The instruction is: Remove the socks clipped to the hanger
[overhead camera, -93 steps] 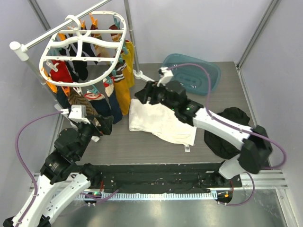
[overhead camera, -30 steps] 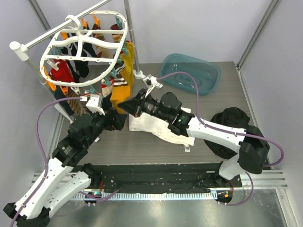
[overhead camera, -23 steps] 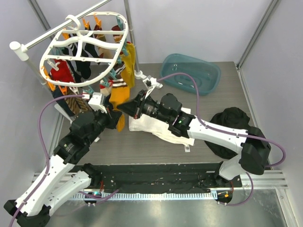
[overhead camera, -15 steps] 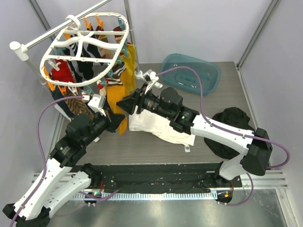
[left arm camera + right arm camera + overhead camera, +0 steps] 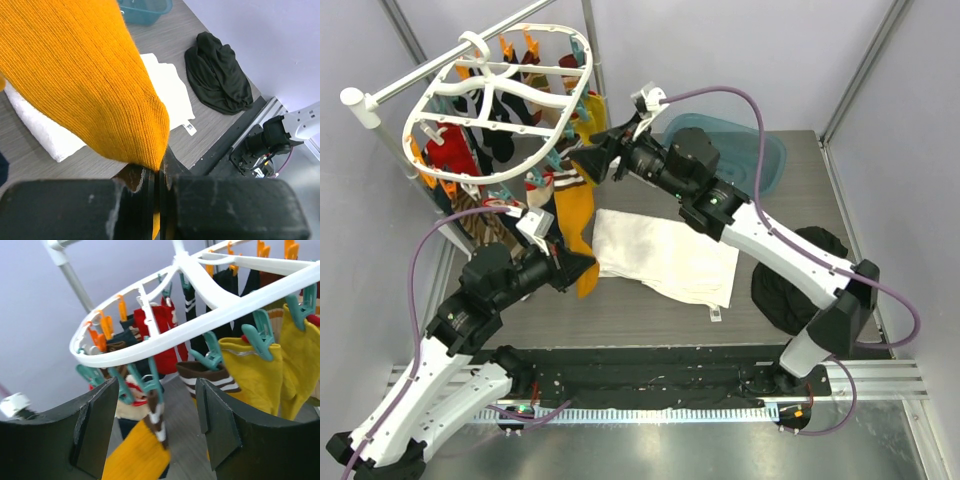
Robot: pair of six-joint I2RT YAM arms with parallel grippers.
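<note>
The white oval hanger (image 5: 582,70) hangs at the back left with several socks clipped under it in red, black, striped and yellow. One mustard sock (image 5: 575,215) stretches down from a teal clip (image 5: 150,382) by its brown-and-cream striped cuff (image 5: 160,420). My left gripper (image 5: 585,268) is shut on that sock's foot (image 5: 150,150), low and toward the near side. My right gripper (image 5: 592,160) is open at the hanger's front-right rim (image 5: 200,325), its fingers (image 5: 95,425) either side of the clip and cuff without touching. More yellow socks (image 5: 255,375) hang just right of it.
A white cloth (image 5: 665,255) lies spread mid-table. A black garment heap (image 5: 800,275) sits to the right. A teal basin (image 5: 750,160) stands at the back behind the right arm. The white pole stand (image 5: 440,65) carries the hanger.
My left gripper closed on the mustard sock's foot. My right gripper let go, opened, and rose back to the hanger's clips.
</note>
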